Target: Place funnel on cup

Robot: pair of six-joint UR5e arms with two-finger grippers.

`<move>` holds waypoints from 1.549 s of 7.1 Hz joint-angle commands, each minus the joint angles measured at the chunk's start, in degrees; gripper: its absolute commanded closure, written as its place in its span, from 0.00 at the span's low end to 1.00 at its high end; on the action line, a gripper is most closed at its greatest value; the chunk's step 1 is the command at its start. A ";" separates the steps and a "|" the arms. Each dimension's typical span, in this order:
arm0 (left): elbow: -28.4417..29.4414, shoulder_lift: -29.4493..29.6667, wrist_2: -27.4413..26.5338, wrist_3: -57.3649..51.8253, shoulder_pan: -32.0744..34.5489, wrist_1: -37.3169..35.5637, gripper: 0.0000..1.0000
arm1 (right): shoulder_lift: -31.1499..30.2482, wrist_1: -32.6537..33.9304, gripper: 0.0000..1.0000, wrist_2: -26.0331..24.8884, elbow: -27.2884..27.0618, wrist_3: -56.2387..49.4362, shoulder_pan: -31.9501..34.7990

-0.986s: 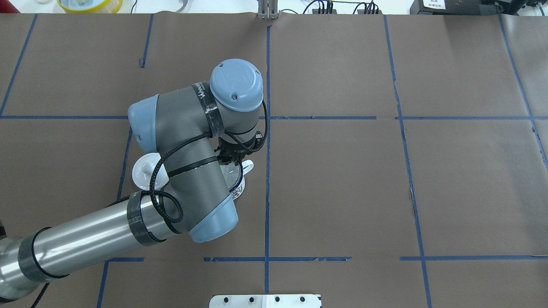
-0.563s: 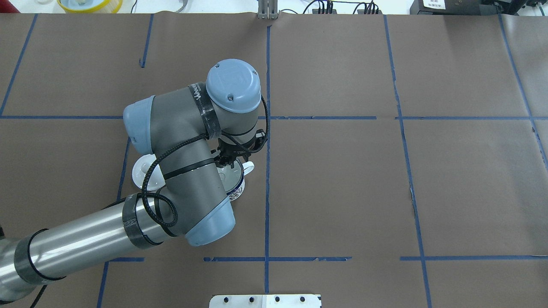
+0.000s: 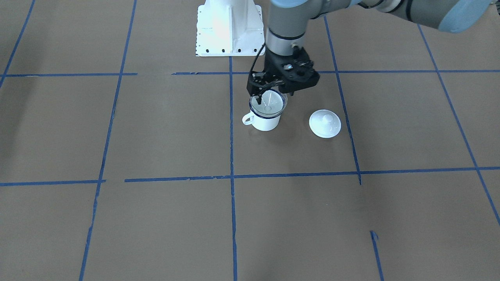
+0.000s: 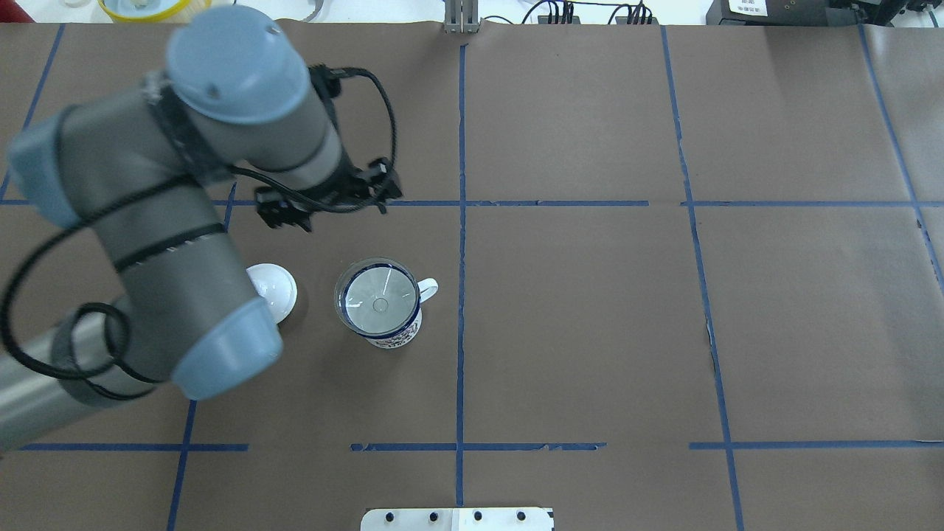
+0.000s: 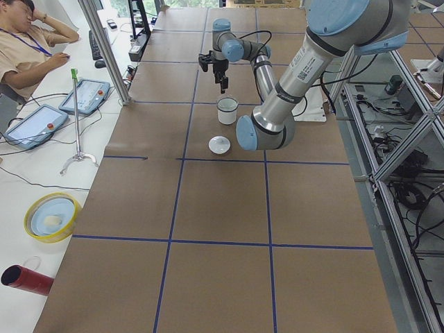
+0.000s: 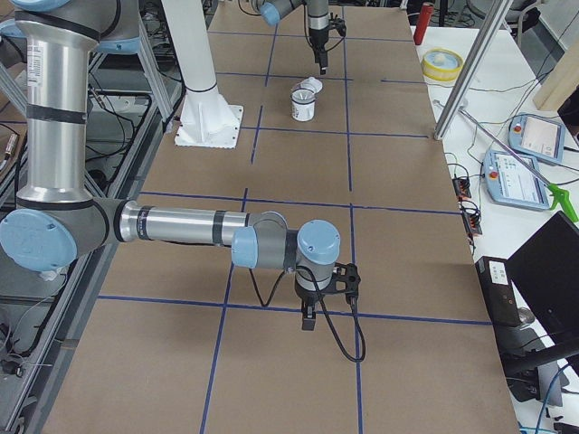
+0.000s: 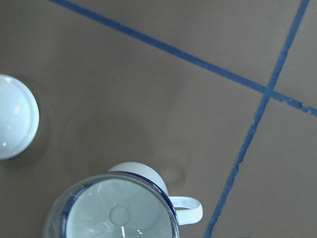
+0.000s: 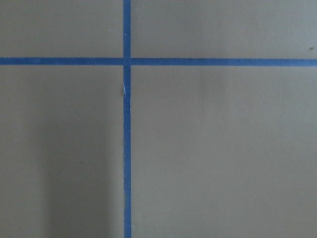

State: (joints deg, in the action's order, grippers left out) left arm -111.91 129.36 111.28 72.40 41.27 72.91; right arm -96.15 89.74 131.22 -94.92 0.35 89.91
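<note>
The clear funnel [image 4: 376, 299] sits in the mouth of the white mug [image 4: 389, 336], spout down. The mug's handle points toward the table's centre line. Both show in the front view, funnel [image 3: 268, 102] on mug [image 3: 265, 120], and in the left wrist view, funnel [image 7: 119, 213] and mug [image 7: 136, 169]. My left gripper [image 3: 274, 93] hangs above and behind the mug, open and empty, clear of the funnel. From overhead the left gripper [image 4: 324, 206] is beyond the mug. My right gripper [image 6: 308, 321] shows only in the exterior right view, far from the mug; it is open and empty.
A round white lid with a knob [image 4: 273, 291] lies on the table just left of the mug, partly under my left arm's elbow. The white robot base [image 3: 228, 27] stands behind. A yellow bowl [image 4: 155, 7] is off the table's far edge. An operator [image 5: 28, 41] sits beside the table.
My left arm has lifted and swung away from the mug toward the far left. The funnel stays on the mug, which is now uncovered from overhead.
</note>
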 commanded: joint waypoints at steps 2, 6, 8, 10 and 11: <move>-3.94 -14.26 15.75 -38.69 25.00 0.39 0.00 | 0.00 0.00 0.00 0.00 0.00 0.00 0.00; 14.69 -34.30 20.36 -80.56 46.25 2.14 0.00 | 0.00 0.00 0.00 0.00 0.00 0.00 0.00; 21.29 -35.57 22.66 -80.66 47.22 3.72 0.00 | 0.00 0.00 0.00 0.00 0.00 0.00 0.00; 19.98 -37.41 24.58 -80.92 47.76 3.82 0.00 | 0.00 0.00 0.00 0.00 0.00 0.00 0.00; 18.58 -37.77 24.77 -81.01 48.63 3.82 0.00 | 0.00 0.00 0.00 0.00 0.00 0.00 0.00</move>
State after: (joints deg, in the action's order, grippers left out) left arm -92.13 92.34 135.35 -8.47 89.10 76.68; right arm -96.15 89.74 131.22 -94.92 0.35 89.91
